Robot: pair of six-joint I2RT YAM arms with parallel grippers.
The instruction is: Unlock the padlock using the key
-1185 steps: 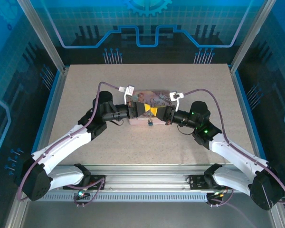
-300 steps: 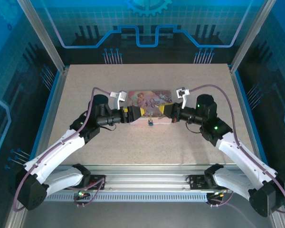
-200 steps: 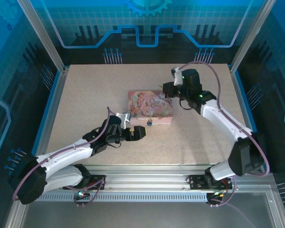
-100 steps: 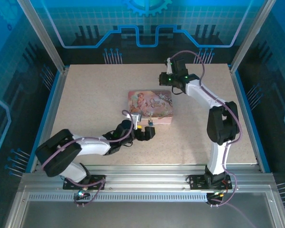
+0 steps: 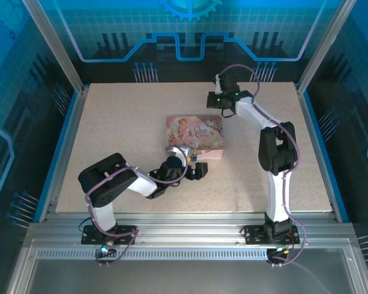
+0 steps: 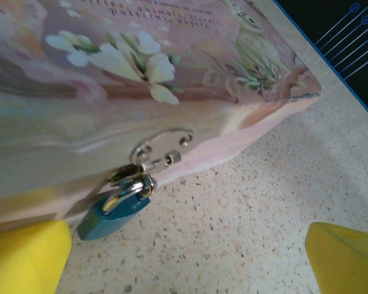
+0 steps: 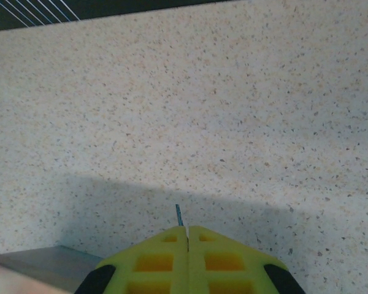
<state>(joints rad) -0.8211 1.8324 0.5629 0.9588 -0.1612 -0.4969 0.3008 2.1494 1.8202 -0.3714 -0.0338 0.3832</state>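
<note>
The one piece of writing is on the pink lid of the tin (image 5: 195, 136), near the middle of the table (image 5: 110, 122). From above it is a few words of ornate dark script on the lid's right half, reading 'Once Upon a Time'. The left wrist view catches a line of fine print on the lid at the picture's top edge, cut off and too blurred to make out. The padlock (image 6: 113, 214) at the tin's front wall shows a blue face, with any marking too blurred to tell. The blue back wall carries a gear emblem (image 5: 190, 7).
</note>
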